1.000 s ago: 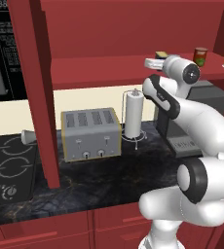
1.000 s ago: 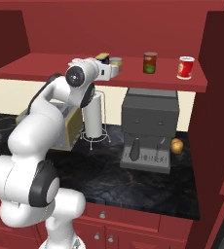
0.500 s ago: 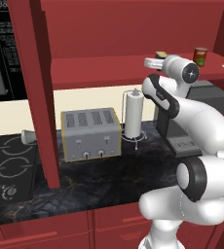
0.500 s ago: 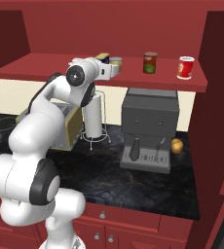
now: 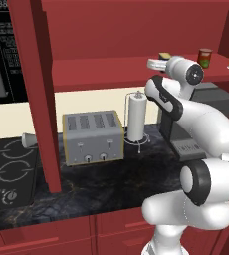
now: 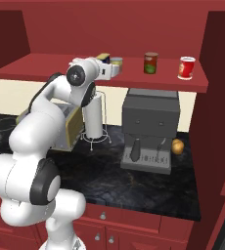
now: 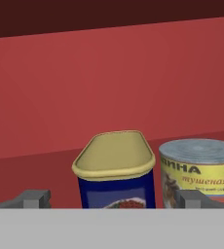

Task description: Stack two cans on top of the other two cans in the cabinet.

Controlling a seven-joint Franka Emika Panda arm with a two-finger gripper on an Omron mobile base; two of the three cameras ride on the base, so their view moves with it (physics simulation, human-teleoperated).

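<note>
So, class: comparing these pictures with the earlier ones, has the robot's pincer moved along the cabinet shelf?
No. The pincer sits open at the same spot beside the blue tin, level with the cabinet shelf, as before.

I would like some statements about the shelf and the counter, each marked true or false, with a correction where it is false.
1. The gripper is open, with the blue tin between its fingertips. True.
2. The dark red can is stacked on the red-and-white can. False: they stand apart on the cabinet shelf.
3. A toaster stands on the counter beside the paper towel roll. True.
4. The coffee machine sits on the shelf. False: it stands on the counter, below the shelf.
</note>
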